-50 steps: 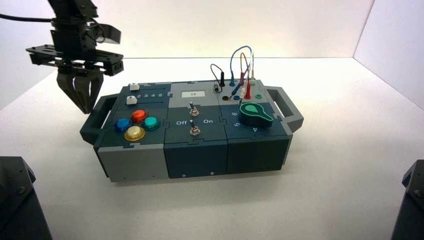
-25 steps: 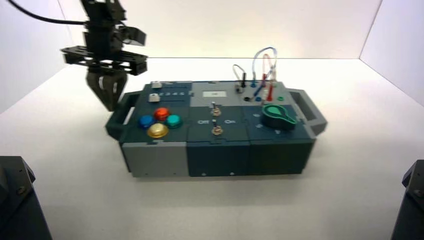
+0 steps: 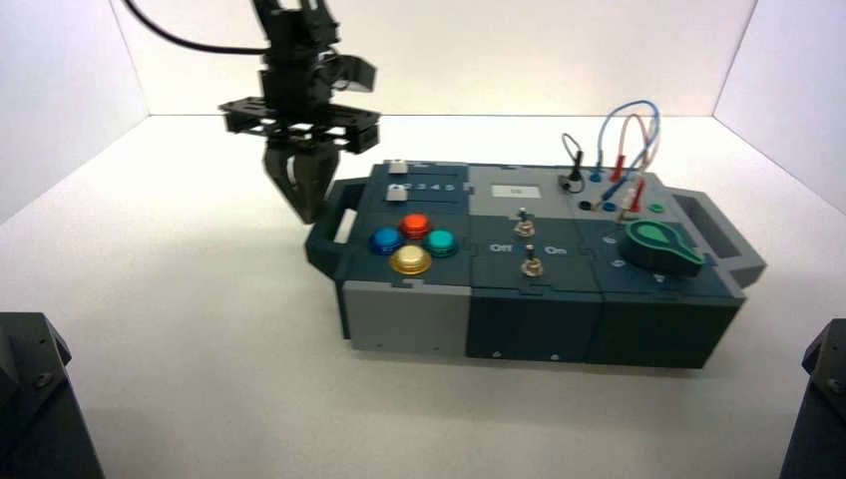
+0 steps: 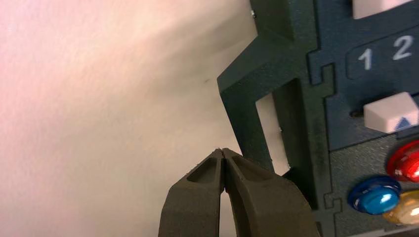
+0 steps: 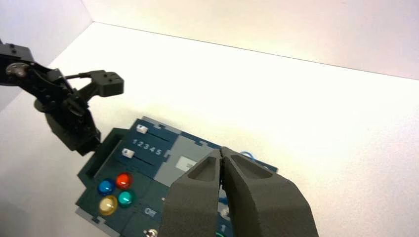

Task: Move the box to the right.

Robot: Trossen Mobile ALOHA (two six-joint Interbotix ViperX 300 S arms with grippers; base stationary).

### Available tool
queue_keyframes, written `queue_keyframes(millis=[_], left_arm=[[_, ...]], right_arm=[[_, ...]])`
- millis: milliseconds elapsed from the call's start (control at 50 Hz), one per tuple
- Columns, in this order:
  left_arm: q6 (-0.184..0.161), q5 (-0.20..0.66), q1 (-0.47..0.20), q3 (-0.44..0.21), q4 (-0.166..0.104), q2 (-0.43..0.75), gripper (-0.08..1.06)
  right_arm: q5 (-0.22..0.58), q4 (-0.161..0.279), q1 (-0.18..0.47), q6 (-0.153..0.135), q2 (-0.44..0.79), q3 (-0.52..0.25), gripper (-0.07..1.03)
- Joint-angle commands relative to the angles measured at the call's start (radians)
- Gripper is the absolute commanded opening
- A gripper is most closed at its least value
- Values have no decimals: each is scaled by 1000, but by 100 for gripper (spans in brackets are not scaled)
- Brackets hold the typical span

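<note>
With its fingers pressed together, I hold the left claw (image 3: 307,205) against the handle (image 3: 334,225) at the box's (image 3: 539,289) nine o'clock end; box sits right of tabletop (image 3: 180,329) centre, push unfinished. Right claw (image 5: 225,158) is together, raised above.

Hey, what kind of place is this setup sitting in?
Probably a robot test bench in a lab: a bare white table walled by plain white panels, a dark teal and grey control box with buttons, switches and wires, and the left gripper, jaws shut, at the box's left handle.
</note>
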Motion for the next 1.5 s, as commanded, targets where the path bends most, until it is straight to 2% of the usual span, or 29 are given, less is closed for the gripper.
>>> queue_keyframes(millis=[20,360,520,660,840,980,1060,1180,1320,1500], left_arm=[[11,11,-49,-67,-20,-5,-3],[34,57,-140,-186,-37,46,-3],[74,78,-173,-224,-80,71,-3],[86,87,-199,-247,-95,80,-3],[97,109,-219,-276,-100,81,-3],[97,100,-213,-290,-87,77,-3],[92,71,-186,-285,-67,61,-3],[84,8,-112,-252,-64,5,-3],[78,-57,-35,-176,-64,-147,-3],[74,-94,-5,-89,-64,-371,-3]], right_arm=[[-8,5,-3,5,23,-46,-2],[-8,21,-2,5,54,-58,-2],[-8,23,-2,5,54,-58,-2],[-5,25,-2,5,54,-60,-2],[-5,26,-2,5,55,-61,-2],[6,28,-2,3,57,-61,-2],[17,28,-2,2,55,-61,-2],[32,28,-2,-12,51,-52,-2],[55,28,2,-31,48,-48,-2],[58,26,11,-38,51,-46,-2]])
